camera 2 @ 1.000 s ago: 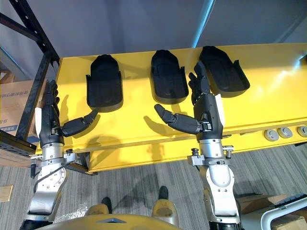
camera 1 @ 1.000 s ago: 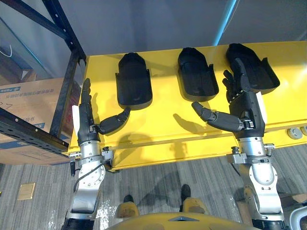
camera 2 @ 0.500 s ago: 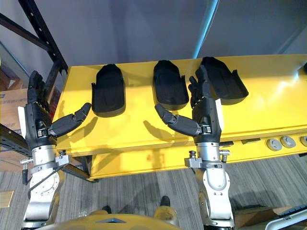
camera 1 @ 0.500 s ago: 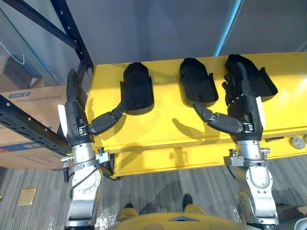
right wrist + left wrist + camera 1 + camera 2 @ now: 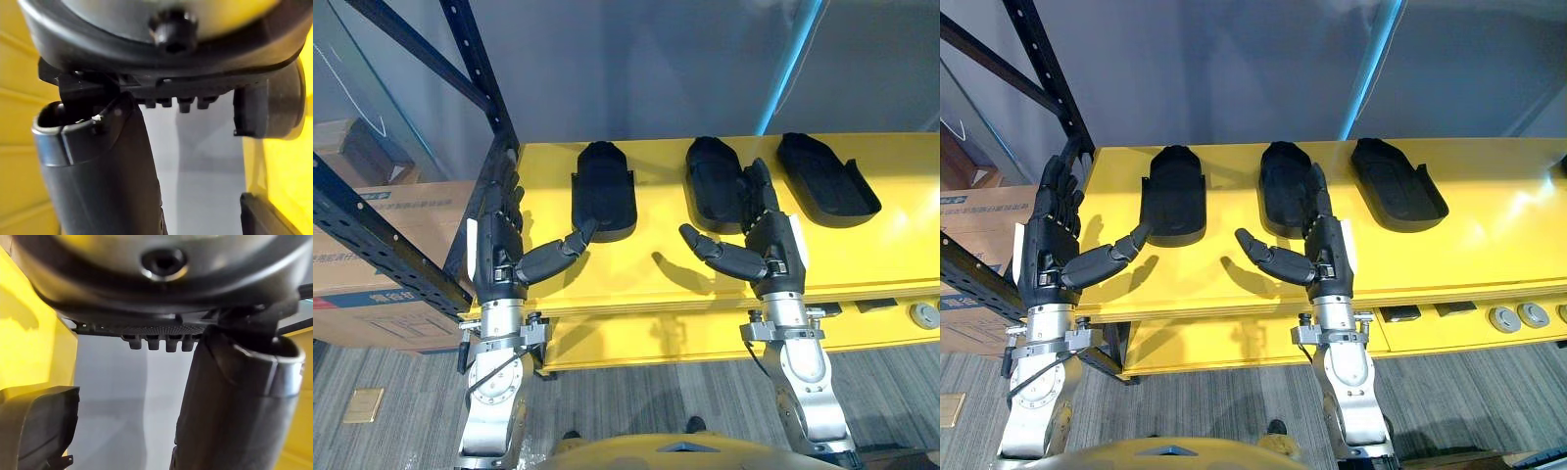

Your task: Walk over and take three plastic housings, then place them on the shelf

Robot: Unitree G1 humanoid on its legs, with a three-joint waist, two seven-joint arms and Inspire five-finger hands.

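Hovering with left hand (image 5: 495,250) and right hand (image 5: 773,251) splayed, empty, near three black moulded plastic housings (image 5: 713,177) on yellow counter (image 5: 891,245). Could shove one away with straight fingers, or snag dark metal shelf post (image 5: 478,69).

Black open-topped housings lying flat: left housing (image 5: 604,191) beyond my left hand (image 5: 495,257); middle housing (image 5: 713,181) beside my right hand (image 5: 773,250); right housing (image 5: 827,186) further right.

Yellow bench (image 5: 631,286) with a left housing (image 5: 604,191), a middle housing (image 5: 713,181) and a right housing (image 5: 827,183), side by side, apart
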